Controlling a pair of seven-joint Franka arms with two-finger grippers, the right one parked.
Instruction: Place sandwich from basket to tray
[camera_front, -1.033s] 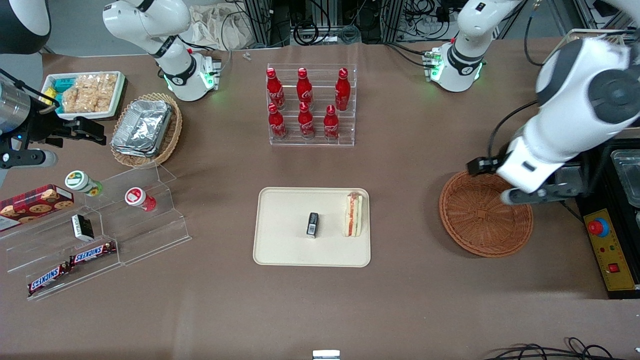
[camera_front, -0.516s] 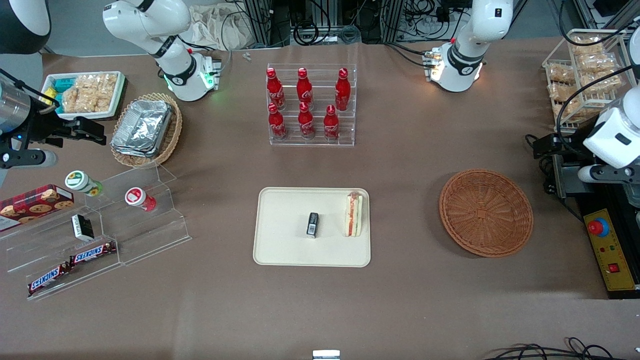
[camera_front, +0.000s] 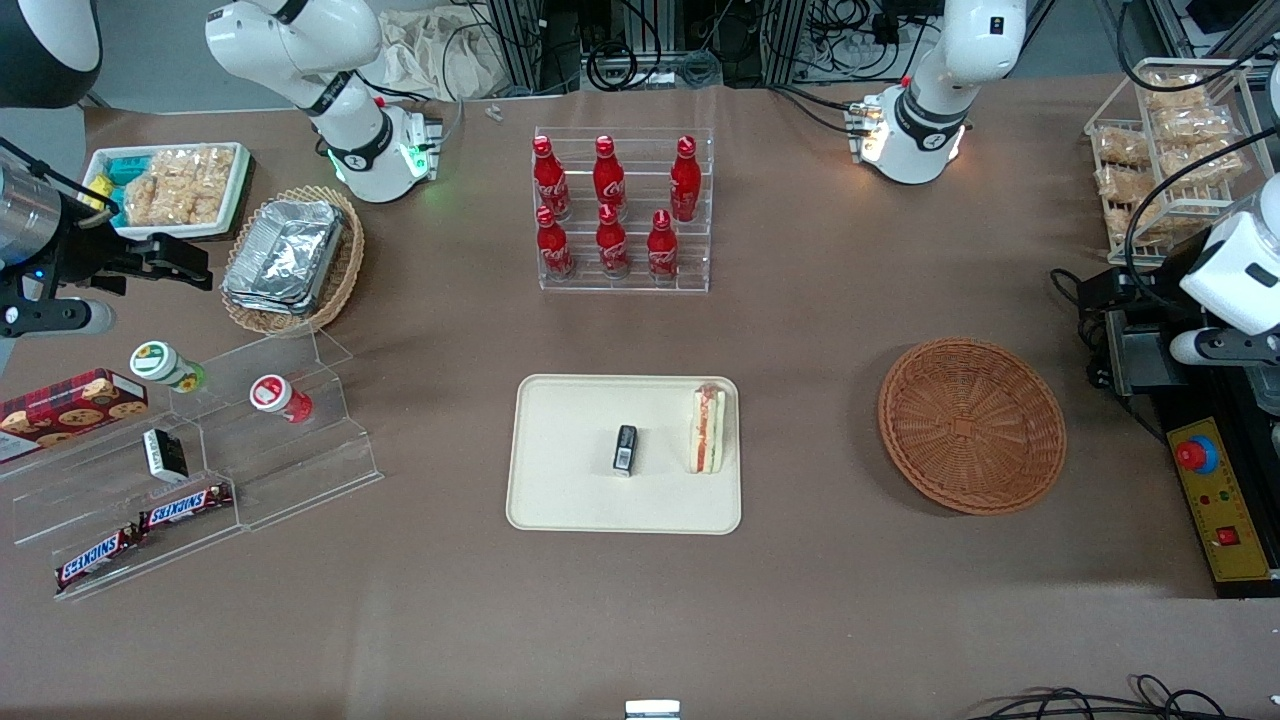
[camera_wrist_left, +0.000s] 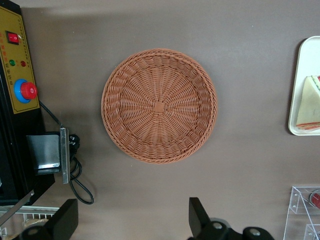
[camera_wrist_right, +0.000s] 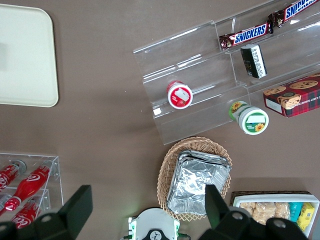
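Sandwich (camera_front: 708, 431) lying on the tray (camera_front: 560, 495), close to the rim at the working arm's end, red and green layers showing along one edge, with a small dark packet (camera_front: 625, 448) just beside it near the tray's middle. Basket (camera_front: 971, 426) well apart, toward the working arm's end of the table, holding nothing. Gripper (camera_wrist_left: 131, 222) up above the table near the basket, fingers spread wide and seemingly gripping nothing, though only the fingertips show.
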